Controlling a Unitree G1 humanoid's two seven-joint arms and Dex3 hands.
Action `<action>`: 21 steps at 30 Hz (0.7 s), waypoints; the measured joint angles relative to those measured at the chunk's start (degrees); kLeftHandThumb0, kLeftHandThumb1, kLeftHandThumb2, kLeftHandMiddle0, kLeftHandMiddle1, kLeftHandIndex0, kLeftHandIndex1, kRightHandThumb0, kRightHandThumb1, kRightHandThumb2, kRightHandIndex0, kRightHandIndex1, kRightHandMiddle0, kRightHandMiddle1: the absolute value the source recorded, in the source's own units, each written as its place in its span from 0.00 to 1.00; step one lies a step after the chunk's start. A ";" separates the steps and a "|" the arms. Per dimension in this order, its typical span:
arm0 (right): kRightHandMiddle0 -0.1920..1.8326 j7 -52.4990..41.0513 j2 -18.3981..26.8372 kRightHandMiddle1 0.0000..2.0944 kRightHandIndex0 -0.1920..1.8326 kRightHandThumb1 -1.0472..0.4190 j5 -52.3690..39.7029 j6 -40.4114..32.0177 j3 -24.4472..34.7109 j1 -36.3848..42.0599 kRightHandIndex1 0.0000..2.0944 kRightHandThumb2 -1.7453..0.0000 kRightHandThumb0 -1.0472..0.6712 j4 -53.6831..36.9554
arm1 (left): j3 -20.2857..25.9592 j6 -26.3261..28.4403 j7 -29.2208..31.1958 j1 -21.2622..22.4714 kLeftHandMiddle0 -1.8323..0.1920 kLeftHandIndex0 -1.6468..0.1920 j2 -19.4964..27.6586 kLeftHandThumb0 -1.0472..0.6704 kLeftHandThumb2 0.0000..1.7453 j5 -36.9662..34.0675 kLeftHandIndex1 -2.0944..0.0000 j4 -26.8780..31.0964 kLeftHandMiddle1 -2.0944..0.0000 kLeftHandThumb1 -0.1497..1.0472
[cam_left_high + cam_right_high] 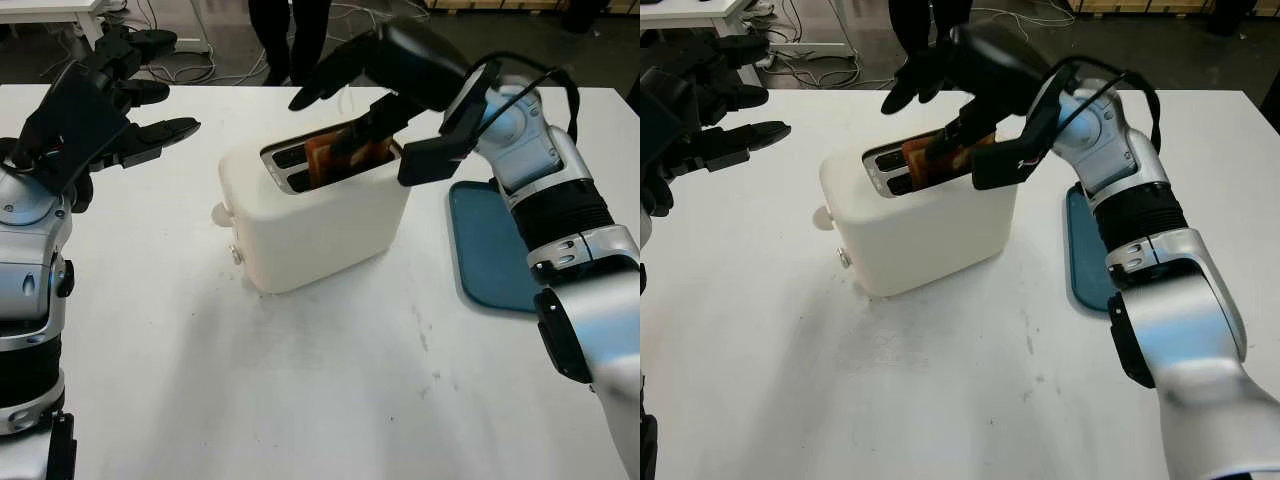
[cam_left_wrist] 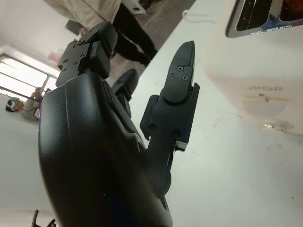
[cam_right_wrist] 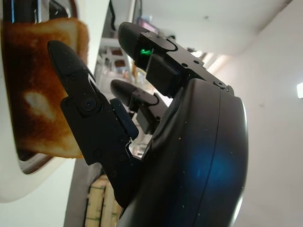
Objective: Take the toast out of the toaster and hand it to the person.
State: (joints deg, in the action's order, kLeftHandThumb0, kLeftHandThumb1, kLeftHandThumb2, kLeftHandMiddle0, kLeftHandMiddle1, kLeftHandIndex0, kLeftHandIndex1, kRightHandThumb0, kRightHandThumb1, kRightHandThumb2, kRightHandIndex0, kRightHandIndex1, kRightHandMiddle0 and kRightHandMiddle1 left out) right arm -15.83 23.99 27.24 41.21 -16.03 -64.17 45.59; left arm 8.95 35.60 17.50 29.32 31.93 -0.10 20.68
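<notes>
A white toaster (image 1: 320,235) stands in the middle of the white table (image 1: 300,400). One browned slice of toast (image 1: 322,157) sticks up out of its front slot. My right hand (image 1: 345,105) hovers over the toaster's top, open. Its thumb (image 3: 85,104) lies along the face of the toast (image 3: 33,85), while the other fingers (image 1: 320,80) reach out past the far side, away from the slice. My left hand (image 1: 120,110) is held open above the table's far left, apart from the toaster (image 2: 265,61).
A dark blue tray (image 1: 490,250) lies flat on the table to the right of the toaster, under my right forearm. A person in dark trousers (image 1: 290,40) stands just beyond the table's far edge. Cables run over the floor behind.
</notes>
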 measured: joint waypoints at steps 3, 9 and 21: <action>0.57 2.33 0.36 0.05 0.45 0.30 1.81 0.86 -0.94 0.00 0.31 1.00 0.38 1.44 | -0.12 0.06 0.00 -0.04 0.90 0.85 0.07 0.46 0.07 0.25 0.75 0.19 0.60 0.89; 0.58 5.24 1.36 0.05 0.46 0.29 4.06 1.63 -1.89 0.00 0.31 1.00 0.39 2.85 | -0.23 0.32 0.00 -0.12 0.90 0.84 0.25 0.46 0.06 0.85 0.75 0.64 0.59 0.89; 0.63 2.67 5.18 0.05 0.52 0.26 7.35 -0.94 -4.63 -0.02 0.45 1.00 0.35 1.49 | -0.21 0.32 -0.01 -0.54 0.90 0.84 0.16 0.46 0.06 0.98 0.76 0.82 0.59 0.89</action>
State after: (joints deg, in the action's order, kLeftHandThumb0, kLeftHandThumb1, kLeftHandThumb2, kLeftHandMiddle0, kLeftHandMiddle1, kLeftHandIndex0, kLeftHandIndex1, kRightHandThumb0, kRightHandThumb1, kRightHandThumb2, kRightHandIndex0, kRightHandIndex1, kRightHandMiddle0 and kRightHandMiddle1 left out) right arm -13.16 29.17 34.59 40.27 -20.65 -64.19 47.08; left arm 8.74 35.93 17.49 28.78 32.09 0.89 21.50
